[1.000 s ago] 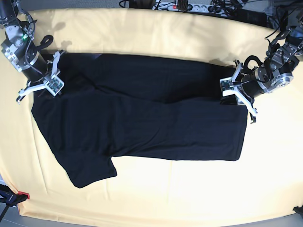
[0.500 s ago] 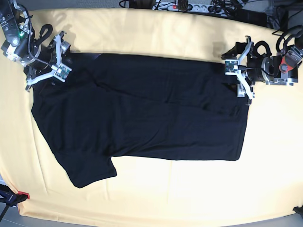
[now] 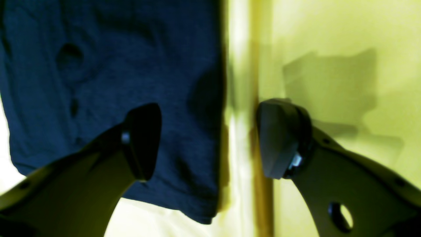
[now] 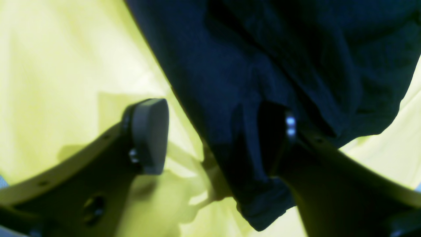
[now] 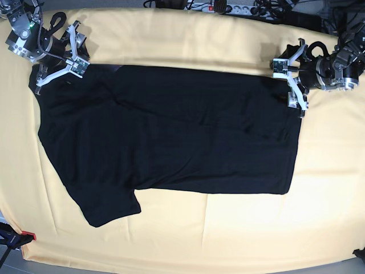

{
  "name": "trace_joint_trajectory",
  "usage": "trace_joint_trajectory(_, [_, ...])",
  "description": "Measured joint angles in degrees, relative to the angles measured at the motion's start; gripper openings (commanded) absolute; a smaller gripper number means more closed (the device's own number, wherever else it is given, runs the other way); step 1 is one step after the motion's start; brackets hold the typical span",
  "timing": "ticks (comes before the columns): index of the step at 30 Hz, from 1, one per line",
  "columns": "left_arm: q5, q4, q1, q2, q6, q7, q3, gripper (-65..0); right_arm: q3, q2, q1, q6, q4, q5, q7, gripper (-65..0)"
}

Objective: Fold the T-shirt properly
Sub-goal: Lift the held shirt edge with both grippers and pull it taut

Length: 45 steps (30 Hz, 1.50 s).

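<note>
Along the worktop's (image 5: 188, 34) far edge, both claws, left (image 5: 292, 80) and right (image 5: 59, 56), gape wide over the flat T-shirt's (image 5: 171, 137) far corners.

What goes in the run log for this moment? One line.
left gripper: open, far hem corner | right gripper: open, far shoulder corner | T-shirt: flat, unheld

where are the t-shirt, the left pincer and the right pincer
T-shirt (image 5: 171, 134), base view, middle of the black body.
Left pincer (image 5: 290, 79), base view, gap between its white fingers.
Right pincer (image 5: 59, 54), base view, gap between its white fingers.
</note>
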Motion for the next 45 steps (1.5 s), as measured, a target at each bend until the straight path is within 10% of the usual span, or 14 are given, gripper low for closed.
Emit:
trace_joint_trajectory(7, [0.57, -0.74, 0.13, 0.0, 2.32, -0.85, 0.0, -18.8, 0.26, 0.13, 0.35, 0.46, -5.11, -0.02, 1.7, -29.1])
trace_joint_trajectory(33, [10.21, -0.15, 0.26, 0.92, 31.19, 3.72, 0.61, -18.8, 0.28, 0.02, 1.81, 0.02, -5.62, 0.37, 1.68, -29.1])
trace_joint_trajectory(45, [2.47, 1.2, 0.13, 0.79, 17.05, 5.73, 0.31, -18.8, 0.28, 0.0, 1.95, 0.79, -5.62, 0.37, 1.68, -29.1])
